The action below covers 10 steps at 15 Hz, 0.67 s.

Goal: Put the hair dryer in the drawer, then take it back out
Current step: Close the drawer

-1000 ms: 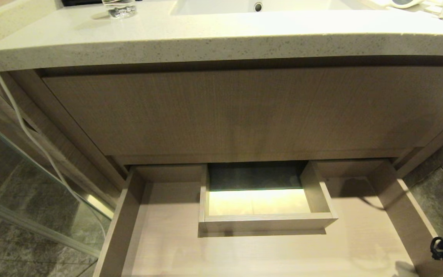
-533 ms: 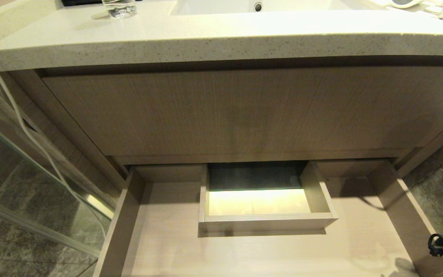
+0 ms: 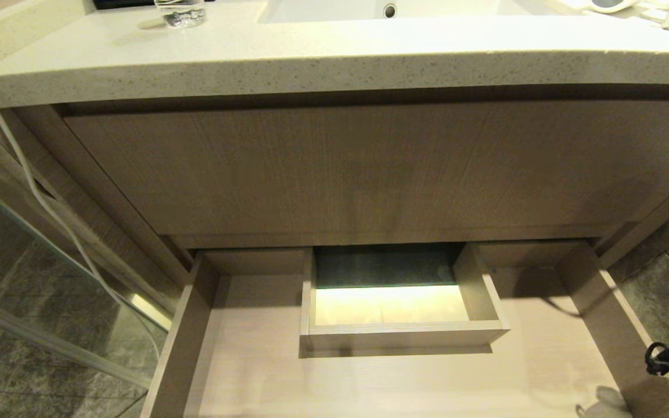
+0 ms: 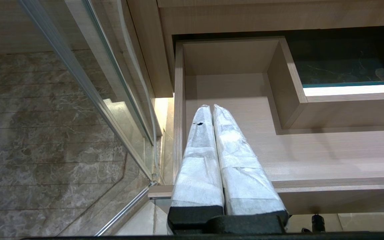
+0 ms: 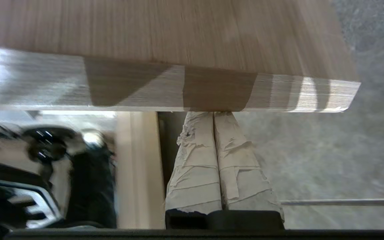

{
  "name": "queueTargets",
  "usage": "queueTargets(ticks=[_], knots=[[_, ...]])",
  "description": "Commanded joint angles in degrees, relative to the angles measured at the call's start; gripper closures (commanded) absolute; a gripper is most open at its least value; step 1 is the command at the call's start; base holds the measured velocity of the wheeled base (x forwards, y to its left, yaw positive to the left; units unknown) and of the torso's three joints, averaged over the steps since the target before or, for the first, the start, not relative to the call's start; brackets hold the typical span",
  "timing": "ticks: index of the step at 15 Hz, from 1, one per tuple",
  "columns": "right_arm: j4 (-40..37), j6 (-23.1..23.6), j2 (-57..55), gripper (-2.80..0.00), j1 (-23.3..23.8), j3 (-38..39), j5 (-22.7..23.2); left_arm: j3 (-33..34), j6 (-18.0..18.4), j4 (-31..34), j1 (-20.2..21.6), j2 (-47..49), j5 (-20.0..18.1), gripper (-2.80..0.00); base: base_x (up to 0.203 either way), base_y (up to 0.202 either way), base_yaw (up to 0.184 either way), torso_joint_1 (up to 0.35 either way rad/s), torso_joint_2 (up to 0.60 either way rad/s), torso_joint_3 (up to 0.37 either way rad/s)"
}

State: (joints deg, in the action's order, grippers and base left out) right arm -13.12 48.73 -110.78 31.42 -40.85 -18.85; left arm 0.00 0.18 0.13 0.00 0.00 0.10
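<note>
Two grippers, both w/ paper-wrapped fingers pressed together, nothing pinched. Right gripper (image 5: 213, 115) sits at lower right of head view, its tips up against the underside edge of the drawer's (image 3: 607, 313) front board at that corner; black arm parts show at the right edge. Left gripper (image 4: 211, 108) hangs over the drawer's left front corner, not touching wood, glass panel (image 4: 88, 86) beside it. Drawer is pulled out, bottom centre of head view; its floor is bare light wood around a boxed cut-out (image 3: 404, 334) in the middle. Above it, a tall plain wood panel (image 3: 369, 168), then the speckled countertop (image 3: 311, 55). Farthest back: sink (image 3: 334, 10) top centre, glass (image 3: 179, 13) upper left, hair dryer (image 3: 607, 4) on the counter at upper right, only partly in frame.
</note>
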Motion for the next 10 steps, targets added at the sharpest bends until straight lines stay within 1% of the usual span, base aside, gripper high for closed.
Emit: queueTargets(ticks=[1,3,7,8,10], knots=[[3.0,0.1,0.1,0.00,-0.2,-0.6,1.2,0.0,0.0,0.0,0.0,0.0,0.0,0.00,0.000,0.000,0.000,0.000,0.00,0.000],[5.2,0.0,0.3,0.00,-0.3,-0.7,1.5,0.0,0.0,0.0,0.0,0.0,0.0,0.00,0.000,0.000,0.000,0.000,0.00,0.000],[13.4,-0.1,0.8,0.00,-0.7,-1.3,6.0,0.0,0.0,0.0,0.0,0.0,0.0,0.00,0.000,0.000,0.000,0.000,0.00,0.000],[16.4,-0.9,1.4,0.00,-1.3,-1.5,6.8,0.0,0.0,0.0,0.0,0.0,0.1,0.00,0.000,0.000,0.000,0.000,0.00,0.000],[22.7,-4.5,2.1,0.00,-3.8,-2.2,7.5,0.0,0.0,0.0,0.0,0.0,0.0,0.00,0.000,0.000,0.000,0.000,0.00,0.000]])
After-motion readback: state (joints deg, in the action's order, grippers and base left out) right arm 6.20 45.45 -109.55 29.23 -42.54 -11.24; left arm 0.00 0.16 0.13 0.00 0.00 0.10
